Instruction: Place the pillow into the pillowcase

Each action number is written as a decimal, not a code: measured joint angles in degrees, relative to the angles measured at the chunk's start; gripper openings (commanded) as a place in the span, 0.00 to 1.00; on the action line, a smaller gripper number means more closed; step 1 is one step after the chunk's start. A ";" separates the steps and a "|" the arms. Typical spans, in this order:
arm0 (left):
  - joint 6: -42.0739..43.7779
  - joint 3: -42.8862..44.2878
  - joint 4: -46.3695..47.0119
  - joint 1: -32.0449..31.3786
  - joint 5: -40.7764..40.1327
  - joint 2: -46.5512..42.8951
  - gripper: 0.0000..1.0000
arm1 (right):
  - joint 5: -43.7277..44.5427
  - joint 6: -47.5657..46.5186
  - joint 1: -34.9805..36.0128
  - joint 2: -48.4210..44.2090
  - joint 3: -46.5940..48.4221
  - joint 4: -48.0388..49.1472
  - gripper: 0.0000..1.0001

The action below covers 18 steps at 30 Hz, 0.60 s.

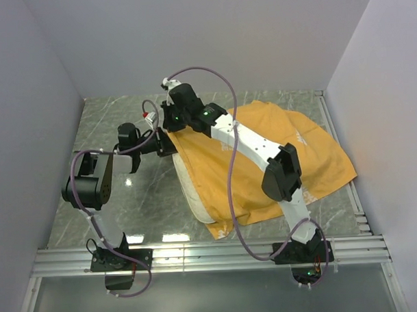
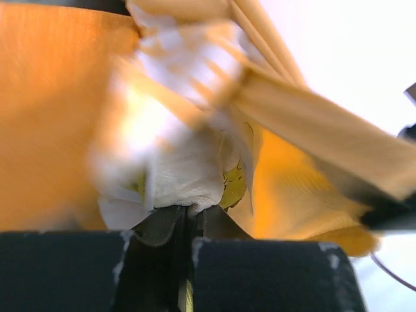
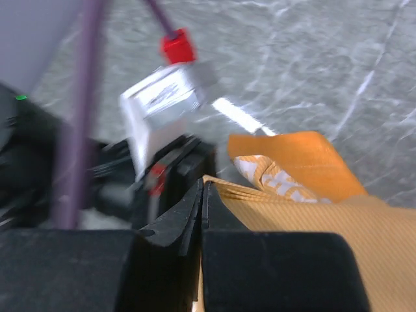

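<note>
The orange pillowcase (image 1: 277,153) lies spread over the pillow (image 1: 189,192), whose cream-white edge shows along the case's left side. Both grippers meet at the case's far-left corner. My left gripper (image 1: 166,146) is shut, and in the left wrist view its tips (image 2: 188,211) pinch a bunched fold of the white pillow (image 2: 185,175), with orange pillowcase (image 2: 45,123) on both sides. My right gripper (image 1: 168,122) reaches across from the right. In the right wrist view its jaws (image 3: 203,187) are shut on the folded edge of the pillowcase (image 3: 305,208).
The grey marbled table (image 1: 125,125) is walled at the back and on both sides. A metal rail (image 1: 212,255) runs along the near edge by the arm bases. The left arm's wrist camera block (image 3: 166,97) with its red connector sits just beyond my right fingertips.
</note>
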 measured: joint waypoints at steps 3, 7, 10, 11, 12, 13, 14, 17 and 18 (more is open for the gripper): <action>-9.62 -1.55 11.54 0.87 2.54 0.00 0.00 | -0.17 2.27 0.96 -4.04 -1.90 -0.28 0.00; -18.23 -1.81 21.20 2.36 3.98 0.00 0.01 | -2.34 5.27 1.05 -7.45 -3.93 0.81 0.00; -21.97 -3.21 25.31 3.26 3.76 0.00 0.11 | -5.18 7.52 1.53 -8.98 -6.69 2.56 0.00; -22.45 -3.82 25.57 3.54 3.56 0.00 0.25 | -6.25 8.31 1.81 -9.14 -7.72 3.15 0.00; -22.47 -4.42 25.53 3.93 3.37 0.00 0.32 | -7.52 8.94 2.14 -9.18 -9.14 3.93 0.00; -22.64 -5.03 24.96 4.44 3.21 0.00 0.39 | -8.28 9.22 2.32 -9.14 -10.03 4.20 0.00; -21.97 -5.86 24.22 5.14 3.06 -0.07 0.45 | -9.31 9.40 2.43 -8.96 -11.08 4.35 0.05; -16.98 -8.28 16.61 8.17 2.99 -0.96 0.53 | -12.90 9.11 2.38 -8.00 -12.48 4.09 0.54; -13.40 -8.55 12.00 9.16 2.95 -1.44 0.55 | -14.60 8.57 2.40 -7.58 -12.46 3.89 0.62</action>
